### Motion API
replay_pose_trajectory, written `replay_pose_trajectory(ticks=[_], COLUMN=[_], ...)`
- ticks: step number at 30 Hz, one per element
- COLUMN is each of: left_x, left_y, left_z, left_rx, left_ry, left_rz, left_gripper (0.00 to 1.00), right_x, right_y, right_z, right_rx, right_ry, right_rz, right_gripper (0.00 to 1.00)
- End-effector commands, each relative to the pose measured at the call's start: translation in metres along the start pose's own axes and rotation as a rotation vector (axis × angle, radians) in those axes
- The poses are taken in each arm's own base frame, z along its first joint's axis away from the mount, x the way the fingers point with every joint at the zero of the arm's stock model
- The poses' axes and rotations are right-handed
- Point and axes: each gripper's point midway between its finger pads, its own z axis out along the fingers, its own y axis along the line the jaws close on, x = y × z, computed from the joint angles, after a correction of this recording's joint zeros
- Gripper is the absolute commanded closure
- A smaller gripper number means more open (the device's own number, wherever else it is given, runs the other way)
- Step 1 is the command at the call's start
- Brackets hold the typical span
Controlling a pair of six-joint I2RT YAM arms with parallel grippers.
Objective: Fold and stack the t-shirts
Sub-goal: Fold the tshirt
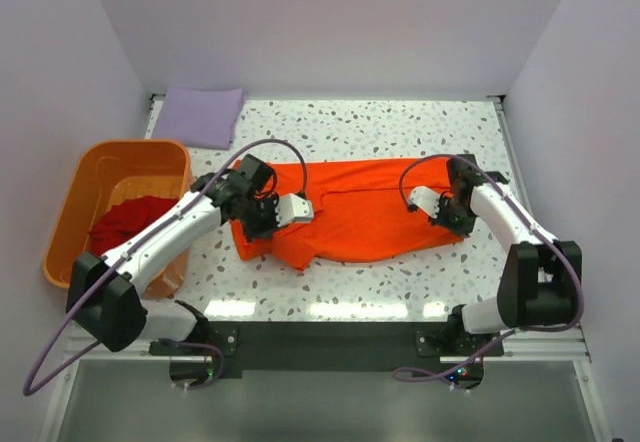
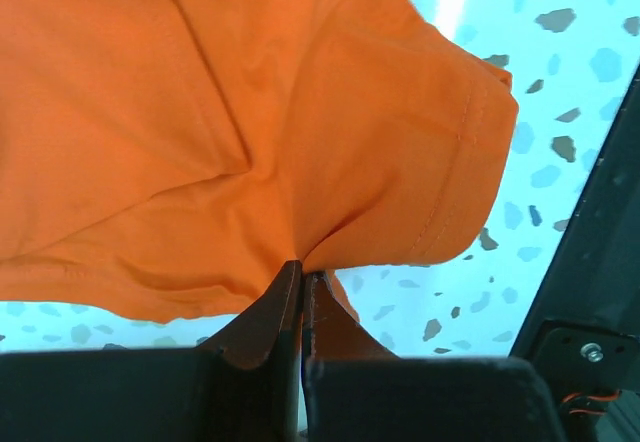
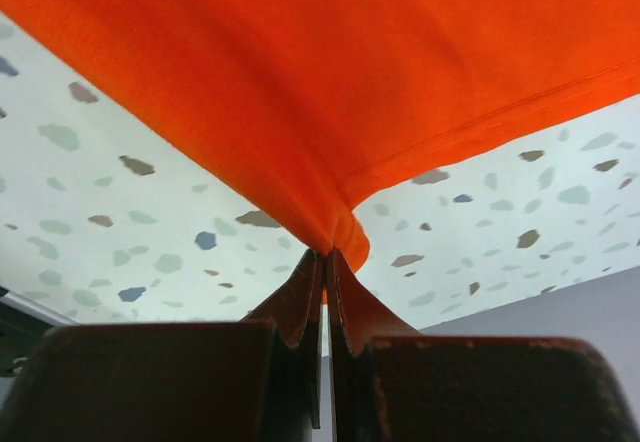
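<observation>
The bright orange t-shirt (image 1: 365, 212) lies spread across the middle of the speckled table. My left gripper (image 1: 258, 218) is at its left end, shut on a pinch of cloth beside a sleeve hem (image 2: 460, 152); the jaws (image 2: 302, 270) meet with orange fabric between them. My right gripper (image 1: 449, 213) is at the shirt's right end, and its jaws (image 3: 326, 254) are shut on a bunched hemmed edge of the shirt (image 3: 340, 112), lifted off the table. The darker red t-shirt (image 1: 128, 220) lies crumpled in the tub. The lavender t-shirt (image 1: 200, 115) lies folded at the back left.
A rigid orange plastic tub (image 1: 96, 174) stands at the table's left edge, beside my left arm. White walls close in the back and both sides. The speckled tabletop (image 1: 400, 122) shows bare behind the orange shirt.
</observation>
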Motion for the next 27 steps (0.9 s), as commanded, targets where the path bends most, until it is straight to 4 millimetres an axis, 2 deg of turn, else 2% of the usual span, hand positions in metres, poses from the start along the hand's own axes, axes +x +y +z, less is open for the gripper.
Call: replay_pose_trajectory(ticks=[1, 5, 8, 15, 22, 27], left_x=[-0.001, -0.007, -0.015, -0.018, -0.018, -0.019], left_y=[0.029, 0.062, 0.079, 0.117, 0.149, 0.164], left_z=[-0.008, -0.016, -0.013, 0.001, 0.01, 0.012], left_rx=[-0.021, -0.086, -0.101, -0.129, -0.124, -0.127], left_ry=[-0.011, -0.029, -0.029, -0.009, -0.002, -0.005], left_rz=[0.009, -0.001, -0.002, 0.022, 0.048, 0.062], left_gripper=[1.0, 1.0, 1.0, 1.0, 1.0, 1.0], right_x=[-0.012, -0.017, -0.02, -0.03, -0.035, -0.037], right_y=[-0.025, -0.042, -0.056, -0.086, -0.1, -0.105], right_z=[-0.009, -0.008, -0.005, -0.005, -0.002, 0.007], right_rx=[0.028, 0.042, 0.064, 0.103, 0.112, 0.105], right_ry=[-0.034, -0.037, -0.037, -0.04, -0.038, -0.033], right_rz=[0.004, -0.004, -0.002, 0.031, 0.046, 0.041], right_gripper=[1.0, 1.0, 1.0, 1.0, 1.0, 1.0])
